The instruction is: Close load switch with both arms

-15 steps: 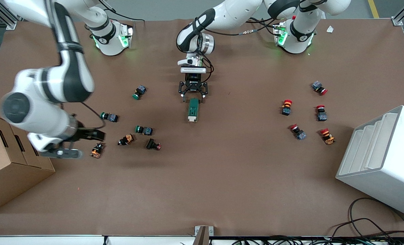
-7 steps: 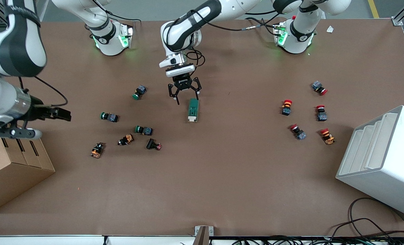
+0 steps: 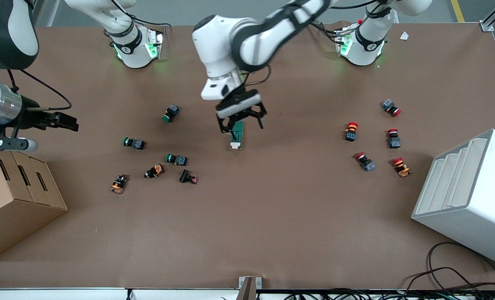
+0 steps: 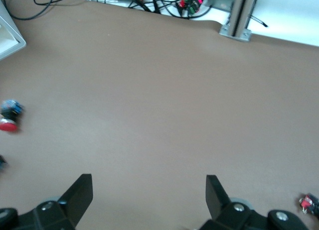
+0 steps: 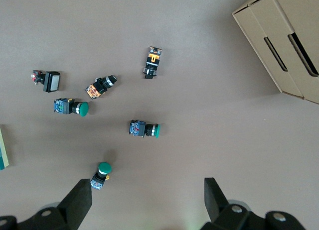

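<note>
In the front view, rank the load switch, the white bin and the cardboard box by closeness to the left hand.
1. Load switch: directly under the open left hand, mid-table.
2. White bin: on the left arm's side of the table.
3. Cardboard box: on the right arm's side of the table.

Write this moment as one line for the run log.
left gripper: open, over load switch | right gripper: open, in air near cardboard box | switch: on table, not gripped
</note>
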Controlling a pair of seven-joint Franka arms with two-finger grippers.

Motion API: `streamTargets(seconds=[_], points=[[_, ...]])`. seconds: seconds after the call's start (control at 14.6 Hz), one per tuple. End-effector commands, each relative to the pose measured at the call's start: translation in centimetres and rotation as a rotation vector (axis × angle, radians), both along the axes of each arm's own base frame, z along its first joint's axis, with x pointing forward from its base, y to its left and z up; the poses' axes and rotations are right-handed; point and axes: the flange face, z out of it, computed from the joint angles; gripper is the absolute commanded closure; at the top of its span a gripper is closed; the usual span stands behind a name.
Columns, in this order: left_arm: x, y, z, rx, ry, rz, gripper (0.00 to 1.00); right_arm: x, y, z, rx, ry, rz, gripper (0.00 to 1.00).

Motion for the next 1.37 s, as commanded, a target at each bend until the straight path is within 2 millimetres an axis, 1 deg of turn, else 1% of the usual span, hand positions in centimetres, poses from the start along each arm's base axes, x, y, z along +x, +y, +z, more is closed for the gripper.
streamTargets(seconds=[0.0,0.14,0.21,0.27,0.34,0.41,0.48,0.55,0.62,0.68,0.75,0.82,0.89,1.03,1.16,1.23,1.3], points=[[4.4,6.7,5.6,-0.028,0.084,-0.030,0.00,-1.6,-0.9,0.9,-0.002,0.000,0.031,0.00],[8.0,12.2,8.5,-0.047,0.135,-0.041,0.00,-1.9,-1.4,1.5,0.000,-0.007,0.022,0.00],[9.4,14.9,10.1,-0.054,0.149,-0.050,0.00,-2.0,-2.0,1.6,0.001,-0.009,0.011,0.00],[10.7,17.8,11.4,-0.056,0.171,-0.061,0.00,-2.0,-2.0,1.6,0.002,-0.006,0.011,0.00],[11.8,21.0,12.5,-0.048,0.210,-0.095,0.00,-2.1,-2.0,1.8,0.001,-0.006,0.011,0.00],[12.9,23.7,13.0,-0.050,0.251,-0.125,0.00,-2.2,-2.0,1.8,0.001,-0.006,0.011,0.00],[13.7,26.7,14.5,-0.073,0.265,-0.135,0.00,-2.4,-1.9,2.3,0.001,-0.014,0.013,0.00],[13.7,29.0,16.4,-0.136,0.277,-0.138,0.00,-2.5,-1.8,2.6,0.002,-0.020,0.012,0.00],[13.7,30.5,17.0,-0.159,0.291,-0.152,0.00,-2.6,-1.8,2.9,0.002,-0.024,0.011,0.00],[13.5,32.7,18.1,-0.146,0.308,-0.164,0.00,-2.7,-1.8,3.3,0.002,-0.026,0.012,0.00],[13.0,34.1,18.7,-0.117,0.343,-0.205,0.00,-2.6,-1.7,4.1,0.003,-0.031,0.012,0.00],[12.8,35.4,19.3,-0.120,0.371,-0.231,0.00,-2.6,-1.8,5.2,0.003,-0.040,0.013,0.00],[12.6,37.3,20.0,-0.148,0.391,-0.249,0.00,-2.7,-1.9,6.1,0.003,-0.041,0.011,0.00],[12.0,41.0,20.8,-0.184,0.419,-0.285,0.00,-2.5,-1.9,8.0,0.001,-0.069,0.014,0.00],[10.4,44.0,20.7,-0.179,0.443,-0.341,0.00,-2.7,-1.7,8.5,0.009,-0.056,0.013,0.00],[9.5,45.0,20.7,-0.178,0.452,-0.362,0.00,-2.8,-1.8,9.3,0.009,-0.058,0.012,0.00],[8.6,45.5,20.9,-0.169,0.455,-0.393,0.00,-2.8,-1.9,9.6,0.007,-0.058,0.010,0.00]])
